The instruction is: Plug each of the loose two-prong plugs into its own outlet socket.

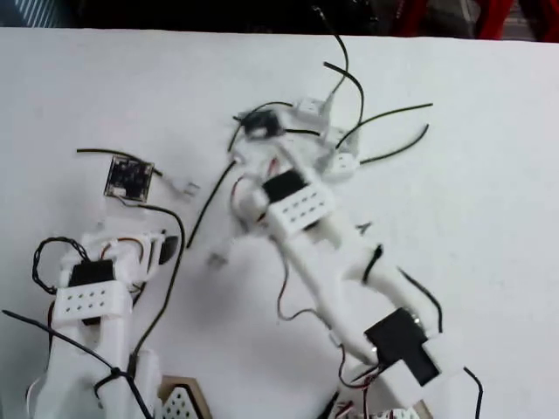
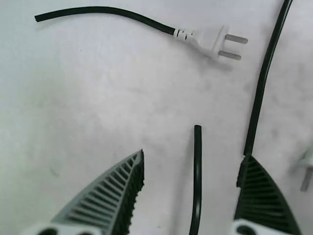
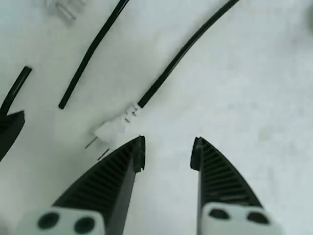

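My left pincer [image 2: 193, 155] hangs spread wide low over the white surface [image 2: 98, 107], gripping nothing. The cut end of a short black cord [image 2: 197, 147] lies in the gap between its fingers and seems to touch neither. Farther out lies a loose white plug [image 2: 210, 40], flat on the surface, with both prongs pointing away from its own dark lead [image 2: 98, 10]. A long black cable [image 2: 264, 78] runs past one finger, and a second plug [image 2: 307, 171] peeks in at the edge beside that same finger.

My right pincer [image 3: 168, 141] is spread too, and empty. Another white plug [image 3: 115, 128] lies just beside one fingertip with its thin prongs turned toward that finger. I cannot tell whether they touch. Its black wire [image 3: 186, 54] runs slantwise away to the right, and a separate black cord piece [image 3: 93, 54] lies near it, apart from the plug.

From above, my left arm [image 1: 87, 297] sits at the near left of the surface, and my right arm [image 1: 323, 253] stretches toward the middle. Just past the right arm are white blocks that look like the sockets [image 1: 342, 163], with several dark leads fanning out from them. A small square board [image 1: 129, 177] is mounted on my left arm.
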Tool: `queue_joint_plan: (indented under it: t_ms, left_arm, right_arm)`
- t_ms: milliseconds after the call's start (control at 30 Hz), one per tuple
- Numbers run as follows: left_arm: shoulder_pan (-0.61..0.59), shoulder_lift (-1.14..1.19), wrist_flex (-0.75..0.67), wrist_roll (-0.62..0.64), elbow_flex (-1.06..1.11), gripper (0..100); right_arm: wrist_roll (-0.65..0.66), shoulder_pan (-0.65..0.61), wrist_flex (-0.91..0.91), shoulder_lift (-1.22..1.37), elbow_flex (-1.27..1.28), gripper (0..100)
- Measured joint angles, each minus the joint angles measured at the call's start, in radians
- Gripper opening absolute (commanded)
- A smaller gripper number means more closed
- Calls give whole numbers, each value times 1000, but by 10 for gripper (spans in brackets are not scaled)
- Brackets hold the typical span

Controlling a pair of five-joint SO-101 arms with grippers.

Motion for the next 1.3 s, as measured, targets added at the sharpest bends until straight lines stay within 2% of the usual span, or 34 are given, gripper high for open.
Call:
queue_joint_plan:
  t_ms: [233,367,567,800,1000,1200,1300]
  left_arm:
    - [-71,0,-3,0,0,302]
    - [-77,0,-5,0,0,302]
    - [-77,0,-5,0,0,302]
    - [-77,0,-5,0,0,302]
    - [-77,0,-5,0,0,302]
    - [-77,0,-5,0,0,302]
    - [-77,0,-5,0,0,302]
  right_arm:
    - [-77,-104,-184,0,132,142]
    - [-112,-140,-226,23,132,144]
    - [-178,-141,-233,190,46,141]
    - [-218,-143,-192,264,-43,139]
    - [-221,-143,-190,321,-86,11]
    - [-221,-140,-149,339,-103,17]
    - [-158,-123,-104,308,-91,17]
